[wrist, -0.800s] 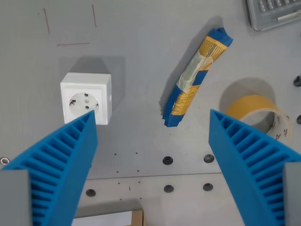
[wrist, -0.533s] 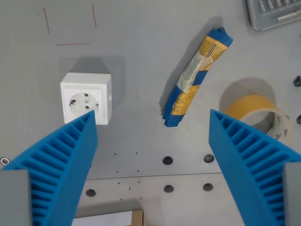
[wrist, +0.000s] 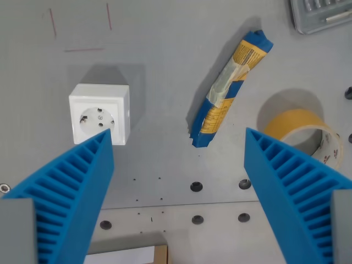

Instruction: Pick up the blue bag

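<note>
Wrist view, looking straight down on the grey table (wrist: 165, 82). The blue bag (wrist: 228, 91), a slim rolled packet with yellow print and a band of clear tape round its middle, lies flat in the upper centre-right of the frame, slanting from its lower end near frame centre up to the right. It appears light and soft, likely to crumple under pressure and perhaps slick where taped; the taped middle, taken across the narrow width, looks the soundest hold. The pincer (wrist: 177, 140) stands wide open and empty, its two ribbed blue fingers (wrist: 71, 192) entering from the lower corners and touching nothing. The bag lies just above the gap between them. A white socket (wrist: 100, 113) sits at left, a tape roll (wrist: 302, 135) at right.
</note>
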### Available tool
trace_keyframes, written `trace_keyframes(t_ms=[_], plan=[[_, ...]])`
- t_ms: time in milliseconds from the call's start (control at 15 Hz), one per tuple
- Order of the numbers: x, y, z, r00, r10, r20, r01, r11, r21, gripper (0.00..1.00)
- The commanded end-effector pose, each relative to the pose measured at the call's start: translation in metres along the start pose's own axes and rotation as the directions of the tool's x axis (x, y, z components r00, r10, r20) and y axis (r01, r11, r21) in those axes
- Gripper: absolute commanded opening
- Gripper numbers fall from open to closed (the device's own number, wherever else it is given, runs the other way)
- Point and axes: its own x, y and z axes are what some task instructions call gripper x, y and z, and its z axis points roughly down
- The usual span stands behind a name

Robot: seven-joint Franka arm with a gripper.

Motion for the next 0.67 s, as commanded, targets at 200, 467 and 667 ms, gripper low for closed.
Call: trace_keyframes(t_ms=[200,467,667], plan=[[-0.008,0.009,0.02,0.993,0.083,-0.085,-0.083,0.997,0.007,1.0],[-0.017,0.011,0.037,0.985,0.127,-0.119,-0.126,0.992,0.017,1.0],[-0.022,0.016,0.048,0.978,0.165,-0.126,-0.162,0.986,0.027,1.0]])
